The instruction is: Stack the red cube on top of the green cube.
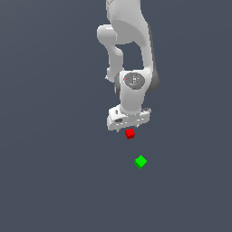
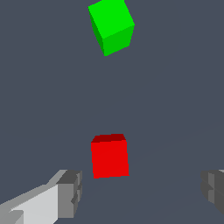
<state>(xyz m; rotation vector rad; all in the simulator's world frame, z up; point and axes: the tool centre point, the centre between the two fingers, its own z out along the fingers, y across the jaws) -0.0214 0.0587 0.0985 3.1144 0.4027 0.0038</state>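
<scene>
Red cube (image 1: 130, 133) sits on the grey floor (image 1: 54, 181) in the exterior view, just under the white gripper (image 1: 128, 128), with the green cube (image 1: 140, 161) near it at about five o'clock, apart from it. In the wrist view the red cube (image 2: 109, 156) lies between the spread fingers (image 2: 70, 193), untouched; the green cube (image 2: 111, 26) stands at twelve o'clock from it. The jaws are wide open and hold nothing. The step in hand looks like the approach to grasp; next the arm likely needs to lower and close squarely on the red cube
</scene>
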